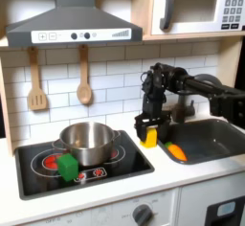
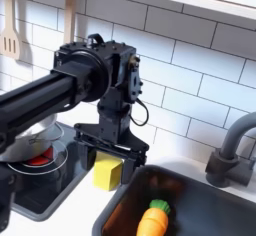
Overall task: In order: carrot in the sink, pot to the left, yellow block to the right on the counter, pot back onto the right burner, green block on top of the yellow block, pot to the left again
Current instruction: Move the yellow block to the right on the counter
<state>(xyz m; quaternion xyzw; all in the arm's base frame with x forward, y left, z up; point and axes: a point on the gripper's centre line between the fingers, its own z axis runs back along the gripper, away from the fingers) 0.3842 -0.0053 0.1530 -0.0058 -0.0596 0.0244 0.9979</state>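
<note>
Arm reaches in from the first exterior view's right, wrist pointing straight down, gripper open around the yellow block at the counter strip between cooktop and sink. Pot sits on the cooktop; carrot lies in the sink; green block beside the pot.

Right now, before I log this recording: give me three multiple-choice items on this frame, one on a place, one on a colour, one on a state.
1. Where does the carrot lie?
A. in the pot
B. in the sink
C. on the cooktop

2. What colour is the block at the gripper?
A. yellow
B. green
C. red

3. What does the pot hold?
A. the carrot
B. a block
C. nothing seen

B: the carrot rests on the basin floor.
A: the yellow block sits beneath the fingers.
C: its inside looks bare in the first exterior view.
</note>
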